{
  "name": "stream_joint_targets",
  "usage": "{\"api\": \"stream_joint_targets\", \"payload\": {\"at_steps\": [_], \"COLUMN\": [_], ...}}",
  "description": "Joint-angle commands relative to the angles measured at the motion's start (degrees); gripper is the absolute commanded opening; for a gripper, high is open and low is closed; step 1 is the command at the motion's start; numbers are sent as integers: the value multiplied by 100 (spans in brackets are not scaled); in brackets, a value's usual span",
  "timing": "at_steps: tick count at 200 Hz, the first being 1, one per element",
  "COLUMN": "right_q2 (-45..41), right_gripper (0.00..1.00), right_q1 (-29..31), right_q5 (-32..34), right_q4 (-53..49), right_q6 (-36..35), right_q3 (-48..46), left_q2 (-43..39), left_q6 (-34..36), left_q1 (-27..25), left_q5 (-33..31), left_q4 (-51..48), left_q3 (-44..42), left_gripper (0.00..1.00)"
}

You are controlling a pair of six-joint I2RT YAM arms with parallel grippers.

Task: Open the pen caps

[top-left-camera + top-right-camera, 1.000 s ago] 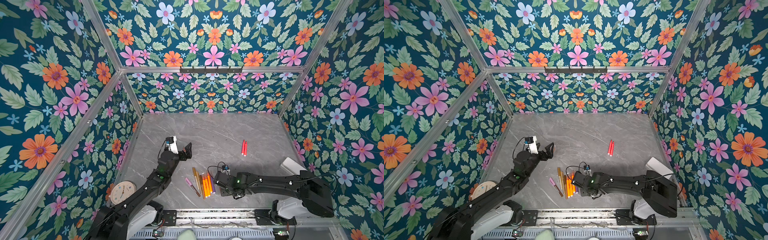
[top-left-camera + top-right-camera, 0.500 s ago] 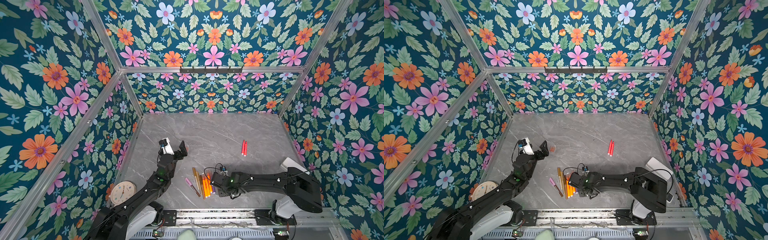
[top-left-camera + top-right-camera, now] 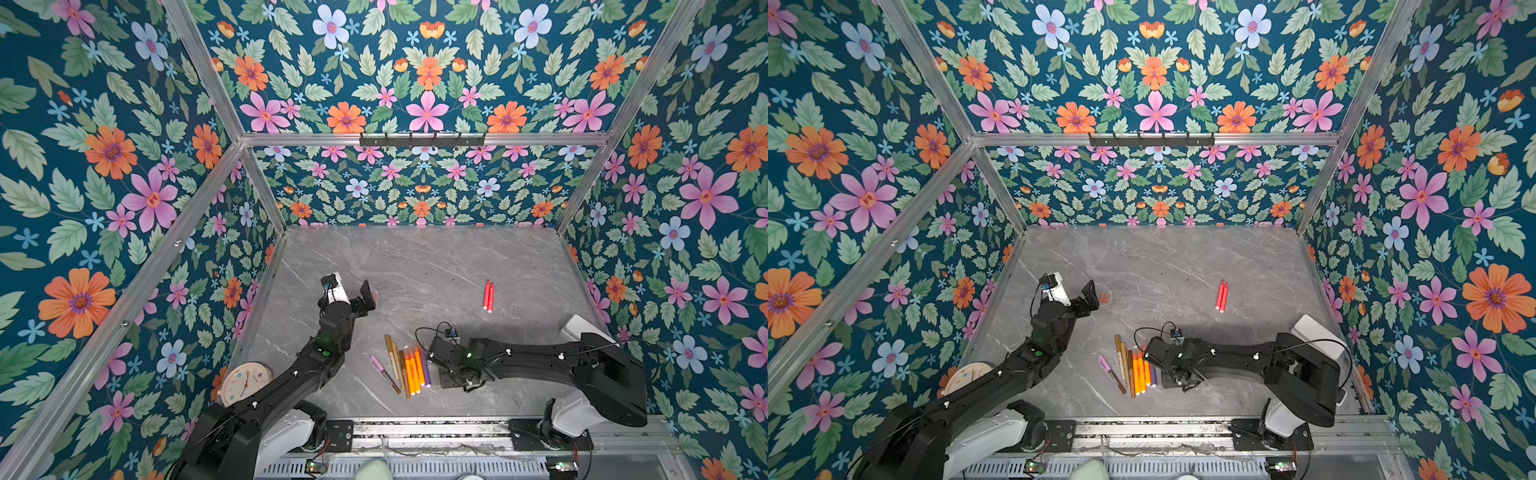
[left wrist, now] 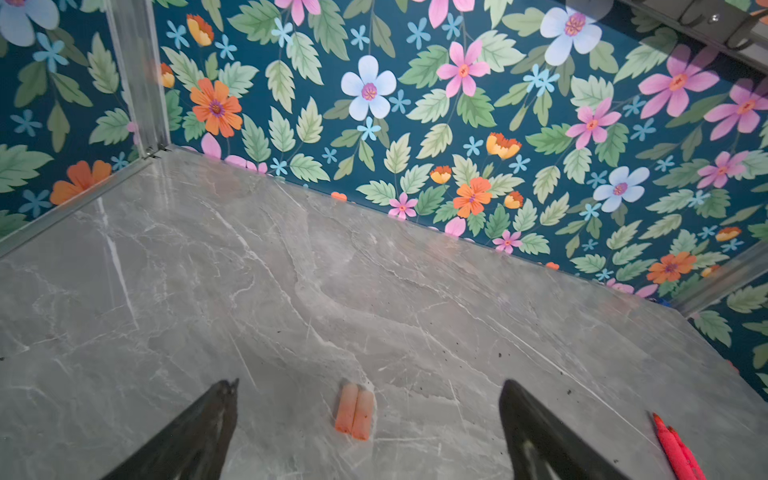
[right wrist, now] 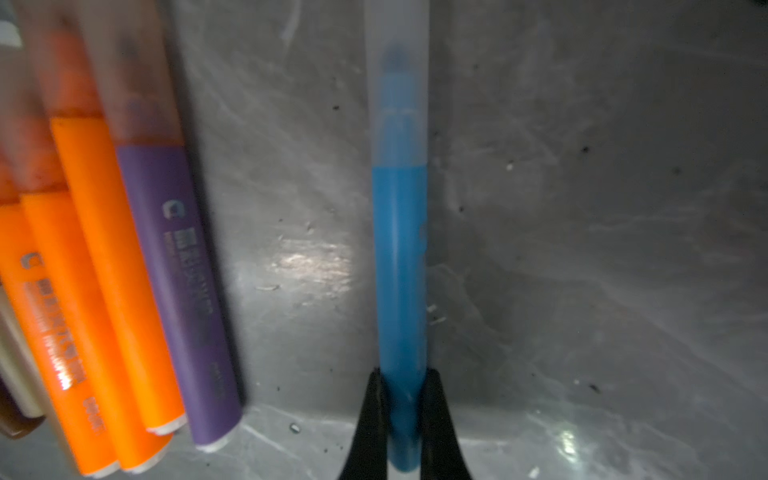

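Progress check from where I'm standing: I'd call this maybe a quarter done. Taking the row of pens [image 3: 405, 368] near the front edge as the reference, two red pens [image 3: 488, 296] lie well beyond it, toward the back wall and off to the right. Their pointed tips are bare, so those look finished. What I take to be their lids, two orange-red loose caps [image 4: 354, 411], lie side by side beyond the row on the other side, toward the back left. The left claw [image 4: 369, 381] hangs over them spread wide, touching nothing. Just beside the row, on the side of the purple pen [image 5: 178, 270], the right claw [image 5: 401, 374] is pinching the barrel end of a blue pen [image 5: 400, 270]. Its frosted cap [image 5: 397, 83] is on, so I'd guess that's the one being worked now. It's not lifted off the table. Everything in the row itself (pink, gold, brown, the oranges, purple) looks capped to me, though the thin ones are too small in both top views to be sure.
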Motion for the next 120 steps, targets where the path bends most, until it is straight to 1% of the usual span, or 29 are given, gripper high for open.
{"api": "stream_joint_targets", "payload": {"at_steps": [1,15,33,41,55,68,84,94,120], "right_q2": [-502,-1014,-1720,-2020,-2486,-2800,-2872,-2759,-2429], "right_gripper": [0,0,0,0,0,0,0,0,0], "right_q1": [-200,-434,-842,-1091,-1522,-1795,-1875,-1878,-1878], "right_q5": [252,302,111,-138,-638,-1076,-1349,-1548,-2101], "right_q4": [-269,-323,-118,47,287,494,534,496,818], "right_q6": [-283,-532,-1014,-1221,-1539,-1829,-2169,-2333,-2408], "right_q3": [-83,-168,-392,-522,-728,-836,-769,-644,-475], "left_q2": [270,474,684,795,1010,1226,1571,1813,2521], "left_q6": [90,-13,-225,-321,-515,-870,-1257,-1471,-2017], "left_q1": [-48,-126,-168,-168,-168,-169,-172,-173,-171], "left_q5": [680,948,1634,2015,2865,3539,4195,4464,5259], "left_q4": [-166,65,393,607,1147,1679,2274,2464,3208], "left_q3": [261,287,305,301,265,216,230,295,504], "left_gripper": [100,100,100,100,100,99,95,92,89]}}
